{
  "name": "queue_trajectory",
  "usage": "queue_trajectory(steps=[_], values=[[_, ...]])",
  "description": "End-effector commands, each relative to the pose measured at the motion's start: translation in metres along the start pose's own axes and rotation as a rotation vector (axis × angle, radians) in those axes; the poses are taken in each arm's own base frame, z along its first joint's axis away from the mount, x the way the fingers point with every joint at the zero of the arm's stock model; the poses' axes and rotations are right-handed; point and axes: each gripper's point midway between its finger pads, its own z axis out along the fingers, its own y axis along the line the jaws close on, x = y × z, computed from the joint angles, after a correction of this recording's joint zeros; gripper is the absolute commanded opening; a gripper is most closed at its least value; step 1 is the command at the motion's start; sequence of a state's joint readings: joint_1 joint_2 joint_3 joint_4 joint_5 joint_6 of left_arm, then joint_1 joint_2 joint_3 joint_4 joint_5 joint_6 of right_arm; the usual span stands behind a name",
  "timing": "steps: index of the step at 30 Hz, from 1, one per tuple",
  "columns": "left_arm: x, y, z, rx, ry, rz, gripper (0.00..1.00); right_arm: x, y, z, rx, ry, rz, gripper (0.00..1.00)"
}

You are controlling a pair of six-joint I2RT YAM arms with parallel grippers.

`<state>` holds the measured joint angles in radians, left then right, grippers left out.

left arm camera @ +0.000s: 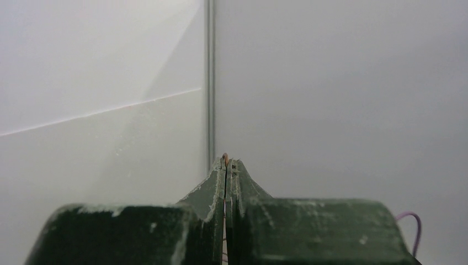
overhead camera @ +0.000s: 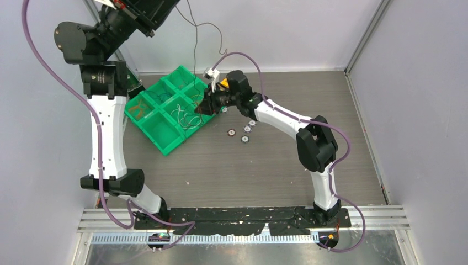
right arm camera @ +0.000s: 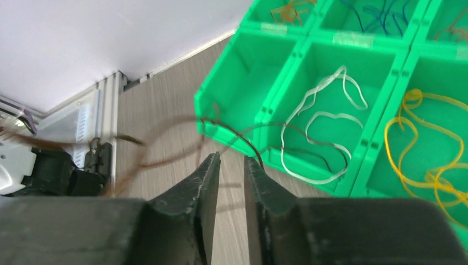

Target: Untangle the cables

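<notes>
My left gripper (left arm camera: 227, 161) is shut on the tip of a thin dark brown cable (left arm camera: 225, 158) and is raised high against the wall. In the top view its fingertips are cut off at the top edge. The brown cable (overhead camera: 196, 49) hangs from there down toward my right gripper (overhead camera: 202, 107) over the green tray (overhead camera: 165, 148). In the right wrist view my right gripper (right arm camera: 232, 159) is open with a narrow gap. The blurred brown cable (right arm camera: 165, 160) crosses just beyond its tips without being pinched. White (right arm camera: 325, 118), yellow (right arm camera: 425, 143), orange (right arm camera: 290, 11) and blue (right arm camera: 381, 14) cables lie in separate compartments.
Several small ringed discs (overhead camera: 245, 132) lie on the wooden table right of the tray. Grey walls close in at the back and both sides. The left arm's white link (overhead camera: 107, 132) stands beside the tray's left edge. A metal rail (overhead camera: 248, 221) runs along the near edge.
</notes>
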<state>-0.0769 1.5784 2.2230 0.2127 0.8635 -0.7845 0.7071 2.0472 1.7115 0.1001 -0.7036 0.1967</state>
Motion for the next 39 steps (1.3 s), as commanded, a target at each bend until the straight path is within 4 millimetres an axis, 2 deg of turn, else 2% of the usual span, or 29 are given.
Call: queue_trajectory(steps=[1, 2, 3, 4, 5, 6, 7, 8, 9, 10, 12, 15, 17, 19, 21, 26, 31, 35, 39], values=[[-0.047, 0.001, -0.007, -0.081, -0.105, 0.139, 0.00, 0.057, -0.046, -0.024, 0.132, 0.161, -0.039, 0.17], [-0.054, 0.003, -0.010, -0.101, -0.119, 0.162, 0.00, 0.083, -0.061, -0.042, 0.174, 0.237, 0.014, 0.12], [-0.060, 0.007, -0.014, -0.127, -0.135, 0.183, 0.00, 0.089, -0.068, -0.053, 0.190, 0.262, -0.009, 0.07], [-0.068, 0.012, -0.019, -0.158, -0.151, 0.203, 0.00, 0.106, -0.082, -0.076, 0.234, 0.316, 0.039, 0.06], [-0.074, 0.015, -0.022, -0.183, -0.168, 0.218, 0.00, 0.107, -0.088, -0.090, 0.252, 0.332, 0.021, 0.06], [-0.079, 0.018, -0.026, -0.205, -0.183, 0.230, 0.00, 0.122, -0.100, -0.116, 0.297, 0.380, 0.078, 0.05], [-0.084, 0.021, -0.029, -0.227, -0.197, 0.241, 0.00, 0.119, -0.103, -0.131, 0.315, 0.389, 0.061, 0.05], [-0.088, 0.023, -0.031, -0.242, -0.210, 0.248, 0.00, 0.131, -0.110, -0.155, 0.349, 0.427, 0.115, 0.05], [-0.090, 0.025, -0.033, -0.253, -0.220, 0.252, 0.00, 0.128, -0.111, -0.169, 0.362, 0.438, 0.097, 0.05], [-0.091, 0.026, -0.033, -0.255, -0.224, 0.253, 0.00, 0.136, -0.115, -0.190, 0.377, 0.470, 0.113, 0.05], [-0.089, 0.025, -0.032, -0.242, -0.219, 0.255, 0.00, 0.137, -0.111, -0.214, 0.381, 0.504, 0.104, 0.05], [-0.086, 0.030, -0.033, -0.254, -0.208, 0.251, 0.00, 0.132, -0.103, -0.242, 0.397, 0.546, 0.067, 0.05], [-0.081, 0.033, -0.034, -0.260, -0.191, 0.241, 0.00, 0.129, -0.104, -0.261, 0.422, 0.565, 0.040, 0.06], [-0.068, 0.040, -0.038, -0.273, -0.154, 0.224, 0.00, 0.126, -0.110, -0.280, 0.454, 0.565, 0.033, 0.05], [-0.050, 0.052, -0.048, -0.314, -0.108, 0.197, 0.00, 0.122, -0.109, -0.285, 0.453, 0.560, 0.029, 0.05], [0.015, 0.094, -0.101, -0.477, 0.070, 0.111, 0.00, 0.107, -0.105, -0.276, 0.435, 0.491, 0.091, 0.25], [0.071, 0.103, -0.145, -0.457, 0.229, -0.006, 0.00, 0.097, -0.105, -0.271, 0.440, 0.444, 0.120, 0.43], [0.107, 0.105, -0.169, -0.453, 0.308, -0.101, 0.00, 0.095, -0.106, -0.269, 0.436, 0.439, 0.128, 0.45], [0.142, 0.115, -0.195, -0.477, 0.372, -0.101, 0.00, 0.096, -0.108, -0.267, 0.430, 0.445, 0.145, 0.45]])
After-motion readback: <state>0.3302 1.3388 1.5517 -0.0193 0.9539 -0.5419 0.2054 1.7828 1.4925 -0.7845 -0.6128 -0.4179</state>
